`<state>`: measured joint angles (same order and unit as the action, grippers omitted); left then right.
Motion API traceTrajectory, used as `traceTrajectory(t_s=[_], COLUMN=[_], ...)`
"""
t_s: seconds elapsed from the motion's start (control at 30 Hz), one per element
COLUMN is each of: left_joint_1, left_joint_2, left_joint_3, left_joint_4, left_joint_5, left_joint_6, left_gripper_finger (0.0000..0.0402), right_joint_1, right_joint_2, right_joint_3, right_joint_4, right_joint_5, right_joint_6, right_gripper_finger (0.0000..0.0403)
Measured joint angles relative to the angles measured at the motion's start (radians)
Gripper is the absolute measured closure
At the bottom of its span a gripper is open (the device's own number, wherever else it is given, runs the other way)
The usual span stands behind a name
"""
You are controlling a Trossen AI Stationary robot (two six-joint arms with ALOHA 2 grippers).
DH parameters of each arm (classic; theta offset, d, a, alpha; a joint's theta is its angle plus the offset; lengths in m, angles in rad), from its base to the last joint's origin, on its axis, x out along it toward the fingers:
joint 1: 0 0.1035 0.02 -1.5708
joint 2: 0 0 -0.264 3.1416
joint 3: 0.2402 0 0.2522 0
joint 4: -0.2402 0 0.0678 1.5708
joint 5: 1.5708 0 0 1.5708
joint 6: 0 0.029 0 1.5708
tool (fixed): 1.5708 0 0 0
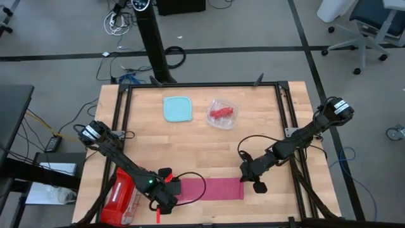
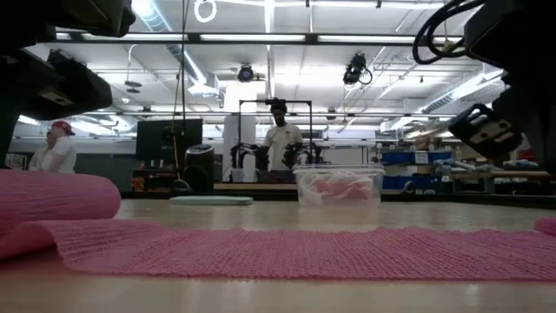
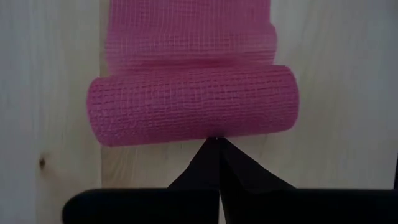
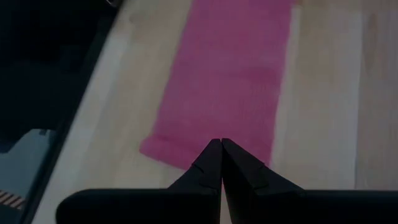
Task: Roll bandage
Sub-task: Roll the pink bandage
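Note:
The bandage (image 1: 212, 188) is a pink mesh strip lying flat along the table's near edge. Its left end is wound into a short roll (image 3: 193, 102) that rests on the wood; the low view shows this roll (image 2: 52, 196) at the far left. My left gripper (image 3: 216, 140) is shut, its tips at the middle of the roll's outer side (image 1: 172, 193). My right gripper (image 4: 221, 142) is shut too and hovers over the strip's flat right end (image 1: 245, 176). My left gripper's shut fingertips (image 3: 211, 155) stand against the outer side of the roll at mid-length (image 3: 216, 132), slanting steeply down from the table's left, across the roll's axis. The roll lies on the table, its tail running off flat. My right gripper's shut tips overlap the strip's right end (image 4: 205, 152); whether they touch it I cannot tell.
A teal lid (image 1: 178, 108) and a clear tub (image 1: 223, 114) with something red inside sit toward the far side. A glossy red case (image 1: 120, 196) lies at the near left corner, close to my left arm. People stand in the room behind the table.

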<state>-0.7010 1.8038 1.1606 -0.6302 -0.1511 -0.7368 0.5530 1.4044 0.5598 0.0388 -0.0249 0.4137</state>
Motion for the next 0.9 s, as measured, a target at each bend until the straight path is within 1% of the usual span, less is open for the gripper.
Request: traceTrajectory(t_s=[0.33, 0.9], left_joint_1=[0.001, 0.001], left_joint_2=[0.000, 0.000], left_joint_3=[0.010, 0.010], left_joint_4=[0.013, 0.011], left_joint_5=[-0.008, -0.011], left_joint_6=[0.001, 0.003], left_gripper_finger=[0.0401, 0.0401], right_joint_1=[0.028, 0.029], right_joint_2=[0.000, 0.000], right_joint_3=[0.000, 0.000], right_joint_4=[-0.065, -0.080], right_joint_5=[0.002, 0.037], right_joint_6=[0.063, 0.052], right_gripper_finger=[0.0392, 0.0392])
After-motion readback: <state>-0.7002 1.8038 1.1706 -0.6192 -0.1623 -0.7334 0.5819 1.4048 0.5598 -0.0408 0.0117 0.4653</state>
